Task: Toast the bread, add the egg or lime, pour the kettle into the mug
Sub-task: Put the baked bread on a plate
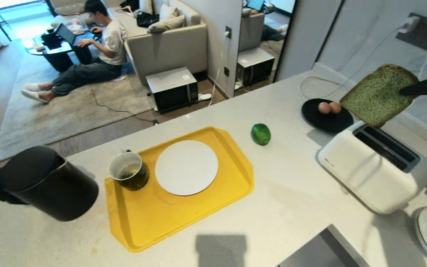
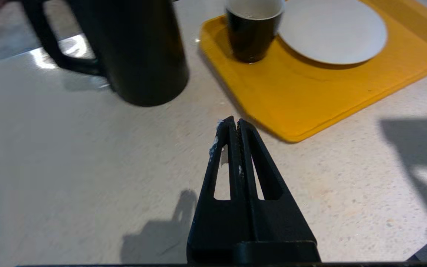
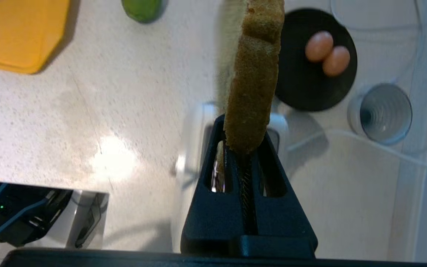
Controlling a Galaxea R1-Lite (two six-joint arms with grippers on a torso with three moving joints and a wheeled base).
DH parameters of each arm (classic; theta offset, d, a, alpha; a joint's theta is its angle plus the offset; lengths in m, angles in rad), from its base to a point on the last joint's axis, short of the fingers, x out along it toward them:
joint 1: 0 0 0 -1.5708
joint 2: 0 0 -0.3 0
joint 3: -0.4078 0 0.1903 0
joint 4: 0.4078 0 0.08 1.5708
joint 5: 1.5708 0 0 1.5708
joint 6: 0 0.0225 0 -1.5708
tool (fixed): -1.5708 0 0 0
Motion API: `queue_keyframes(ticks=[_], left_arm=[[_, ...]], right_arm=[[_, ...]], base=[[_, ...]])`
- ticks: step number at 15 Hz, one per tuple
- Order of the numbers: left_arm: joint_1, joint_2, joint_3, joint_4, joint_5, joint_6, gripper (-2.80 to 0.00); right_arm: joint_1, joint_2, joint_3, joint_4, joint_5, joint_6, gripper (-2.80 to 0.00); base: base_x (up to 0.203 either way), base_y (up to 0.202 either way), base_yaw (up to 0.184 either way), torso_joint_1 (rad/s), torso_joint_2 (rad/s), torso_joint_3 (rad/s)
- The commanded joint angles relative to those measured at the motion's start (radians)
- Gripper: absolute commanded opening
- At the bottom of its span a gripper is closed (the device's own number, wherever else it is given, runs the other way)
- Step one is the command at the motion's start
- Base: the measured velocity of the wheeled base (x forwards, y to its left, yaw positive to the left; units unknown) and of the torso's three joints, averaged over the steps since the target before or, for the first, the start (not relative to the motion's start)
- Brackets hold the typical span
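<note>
Left tool (image 2: 234, 124) clenched empty, low over counter (image 1: 291, 200) front edge near kettle (image 1: 46, 183). Right tool (image 3: 248, 150) clamping bread (image 1: 378, 94) by its edge, slice hanging above white toaster (image 1: 373, 167) at counter's right end. Lime (image 1: 260, 134) mid-counter, beside yellow tray (image 1: 154, 218).

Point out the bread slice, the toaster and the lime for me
bread (image 1: 378, 95), head view, middle of the green face of the slice.
toaster (image 1: 361, 174), head view, white side wall below the slots.
lime (image 1: 260, 134), head view, centre of the glossy skin.
</note>
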Motion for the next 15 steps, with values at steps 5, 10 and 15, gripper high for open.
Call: queue_keyframes(ticks=[5,10,15], left_arm=[[0.0,0.002,0.0,0.0,0.0,0.0,-2.8],[0.0,0.002,0.0,0.0,0.0,0.0,-2.8],[0.0,0.002,0.0,0.0,0.0,0.0,-2.8]], right_arm=[[-0.001,-0.014,0.001,0.006,0.002,-0.004,-2.8],[0.002,-0.006,0.006,0.006,0.005,-0.004,-2.8],[0.068,0.007,0.03,0.006,-0.001,-0.012,-2.8]], base=[[0.0,-0.007,0.171,0.002,0.0,0.001],[0.0,-0.008,0.175,0.002,0.01,0.003],[0.001,-0.003,0.078,0.001,0.0,0.001]])
